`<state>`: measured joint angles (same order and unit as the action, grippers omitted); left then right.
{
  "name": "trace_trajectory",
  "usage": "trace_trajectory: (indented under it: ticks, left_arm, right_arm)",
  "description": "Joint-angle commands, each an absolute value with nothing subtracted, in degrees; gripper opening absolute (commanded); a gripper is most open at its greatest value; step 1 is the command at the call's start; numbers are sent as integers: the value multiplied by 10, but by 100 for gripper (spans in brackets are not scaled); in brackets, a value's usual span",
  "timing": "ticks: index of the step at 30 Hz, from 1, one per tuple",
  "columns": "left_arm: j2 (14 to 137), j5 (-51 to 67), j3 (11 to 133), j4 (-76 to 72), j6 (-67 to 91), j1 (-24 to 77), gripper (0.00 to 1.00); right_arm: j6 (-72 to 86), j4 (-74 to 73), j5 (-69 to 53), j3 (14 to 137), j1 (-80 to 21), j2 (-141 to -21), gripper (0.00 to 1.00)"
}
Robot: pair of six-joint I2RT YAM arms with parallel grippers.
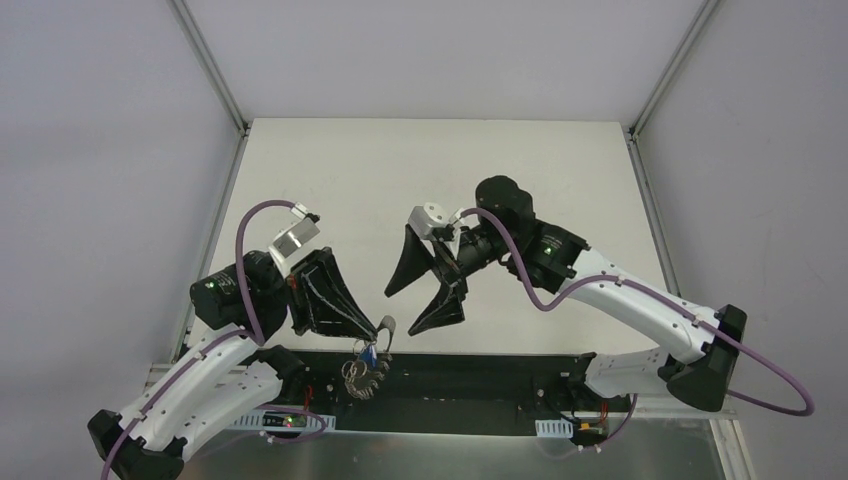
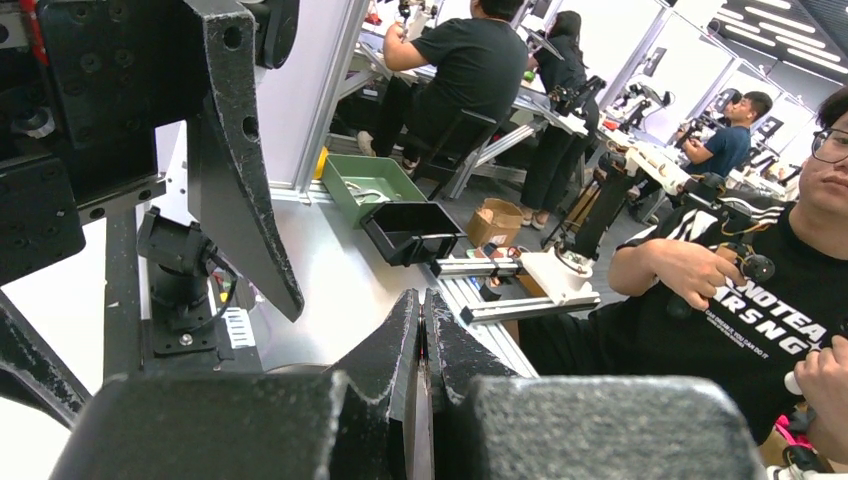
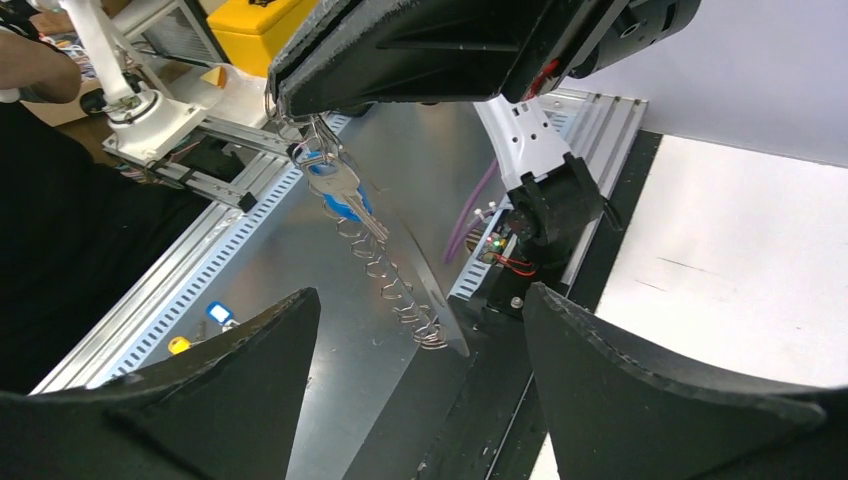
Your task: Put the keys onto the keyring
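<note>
My left gripper is shut on the top of the keyring, which hangs below it over the table's near edge. In the left wrist view the gripper shows only a thin silvery edge pinched between its jaws. In the right wrist view the keyring hangs from the left gripper as a scalloped line of wire loops. A silvery key with a blue head hangs near its top and also shows in the top view. My right gripper is open and empty, just right of the ring and facing it.
The white table lies behind both grippers. A black base strip and a metal ledge run along the near edge. A small blue piece and a yellow piece lie on the ledge. Frame posts stand at the back corners.
</note>
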<state>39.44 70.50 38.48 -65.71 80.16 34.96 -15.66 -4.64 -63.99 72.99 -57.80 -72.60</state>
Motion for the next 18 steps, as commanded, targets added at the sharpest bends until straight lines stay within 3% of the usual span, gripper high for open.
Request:
trace_trajectory:
  ticks: [1, 12, 18]
  left_arm:
    - [382, 699, 382, -665, 778, 358, 0]
    - [372, 695, 381, -649, 761, 358, 0]
    - [368, 696, 383, -627, 742, 358, 0]
  right_arm:
    - [-134, -3, -683, 743, -590, -741, 78]
    - [-135, -3, -690, 755, -615, -761, 75]
    - [-131, -3, -700, 755, -618, -762, 59]
